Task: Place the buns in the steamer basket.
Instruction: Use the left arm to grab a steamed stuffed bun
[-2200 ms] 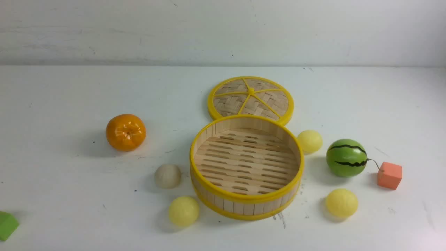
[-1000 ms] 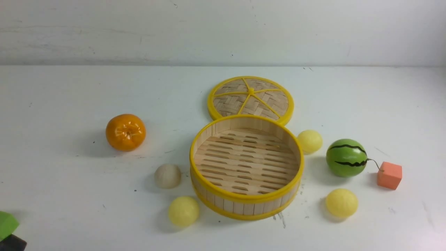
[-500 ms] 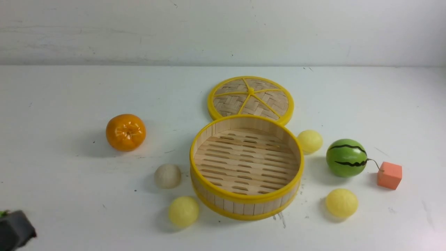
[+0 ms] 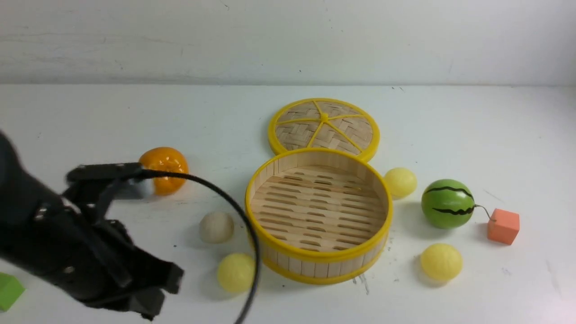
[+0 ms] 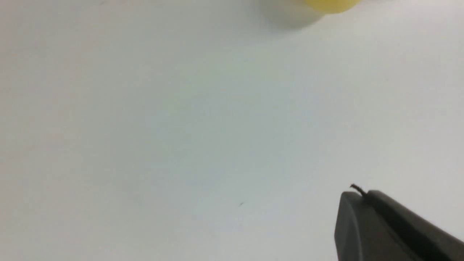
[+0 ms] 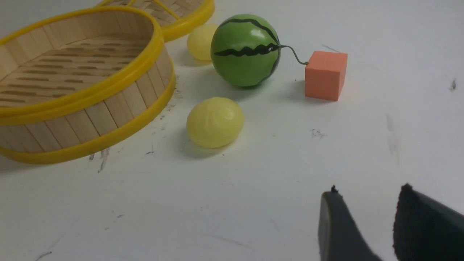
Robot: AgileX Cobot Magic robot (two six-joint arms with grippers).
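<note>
Hovering over the near left corner of the surface (image 4: 90, 112), the left arm (image 4: 67, 252) fills that side of the front view. The left jaws are pressed tight together, gripping nothing.

The steamer basket (image 4: 315, 269) sits mid-surface with its slatted floor bare, and all four buns lie outside it. The beige bun (image 4: 216, 227) rests just beside the basket's left wall. The near-left yellow bun (image 4: 236, 272) lies closer to the near edge, also by that wall, and the arm's black cable (image 4: 234, 211) curves between those two and the basket.

On the right side, the far-right yellow bun (image 4: 400, 182) sits just beside the wall. The near-right yellow bun (image 4: 441, 262) lies a little apart from it, toward the near edge. The watermelon ball (image 4: 447, 204) stands between those two, further right, with the orange cube (image 4: 503, 226) at its stalk's tip.

The lid (image 4: 324, 128) lies flat behind the basket, toward the far edge. The tangerine (image 4: 167, 171) is partly hidden behind the arm, and a green block (image 4: 8, 291) peeks in at the left edge.

The right jaws, seen from the right wrist, stand parted and empty over bare surface — short of the near-right yellow bun.
</note>
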